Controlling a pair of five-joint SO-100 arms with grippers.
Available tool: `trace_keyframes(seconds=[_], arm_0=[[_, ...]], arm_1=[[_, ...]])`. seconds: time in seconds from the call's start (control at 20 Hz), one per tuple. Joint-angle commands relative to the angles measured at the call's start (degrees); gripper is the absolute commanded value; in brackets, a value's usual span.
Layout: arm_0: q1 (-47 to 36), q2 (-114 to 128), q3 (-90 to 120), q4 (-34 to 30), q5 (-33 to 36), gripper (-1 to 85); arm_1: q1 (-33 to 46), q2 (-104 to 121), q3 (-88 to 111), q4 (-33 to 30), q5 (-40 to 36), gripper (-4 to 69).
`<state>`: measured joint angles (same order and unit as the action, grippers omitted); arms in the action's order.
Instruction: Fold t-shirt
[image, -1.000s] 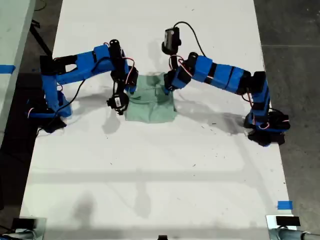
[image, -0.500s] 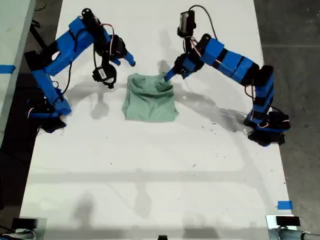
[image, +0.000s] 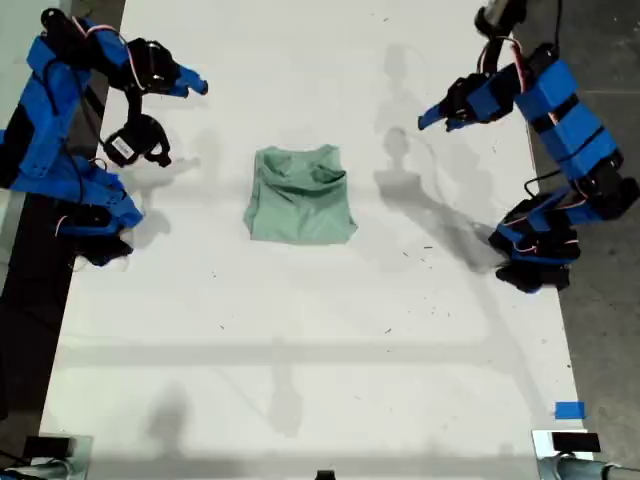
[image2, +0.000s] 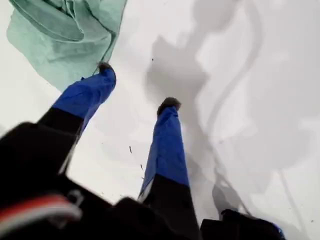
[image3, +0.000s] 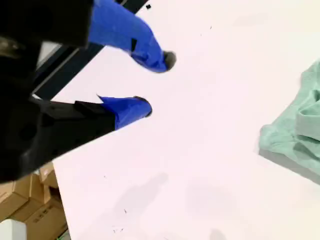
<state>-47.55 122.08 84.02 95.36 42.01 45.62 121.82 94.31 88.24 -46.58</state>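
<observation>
Blue second gripper (image3: 157, 84): you see it to the exterior view's left of the t-shirt (image: 300, 200), raised and well apart from it; its jaws stand apart and hold nothing.
T-shirt place: it lies between the two arms on the white table (image: 300, 330), as a small compact packet, neck side away from the exterior camera, and nothing touches it.
T-shirt state: it looks already folded, although the upper layers are a little wrinkled around the collar.
T-shirt handling: I judge it light, soft and limp; it will sag and slide easily on the smooth table, and one layer can come up alone.
Where to hold: if you correct it, pinch an outer edge or corner through all layers, one gripper on each side, and not the loose collar.
Blue first gripper (image2: 137, 85): it is to the exterior view's right of the t-shirt, also lifted and well apart; its fingers are spread with only bare table between them.
</observation>
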Motion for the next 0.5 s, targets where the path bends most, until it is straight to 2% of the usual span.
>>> trace_keyframes(seconds=[0.0, 0.1, 0.2, 0.3, 0.35, 0.45], arm_0=[[6.86, 18.11, 18.72, -7.21, -4.75, 0.0], [13.54, 26.98, 30.67, -10.11, -10.20, 0.0], [23.55, 36.56, 45.88, -16.96, -16.96, 0.0], [32.43, 47.11, 62.14, -23.99, -24.17, 0.0], [35.60, 52.82, 69.08, -26.37, -26.63, 0.0], [36.74, 62.40, 77.61, -24.52, -28.74, 0.0]], arm_1=[[-5.89, 16.26, 12.39, -3.34, 5.98, 11.5], [-13.27, 25.66, 22.32, -5.45, 12.39, 0.1], [-22.68, 35.86, 34.10, -9.23, 18.54, -0.9], [-33.31, 46.58, 45.26, -16.17, 25.31, -0.9], [-35.86, 50.27, 49.66, -18.02, 27.95, -0.8], [-38.94, 50.54, 55.11, -22.59, 29.71, -0.8]])
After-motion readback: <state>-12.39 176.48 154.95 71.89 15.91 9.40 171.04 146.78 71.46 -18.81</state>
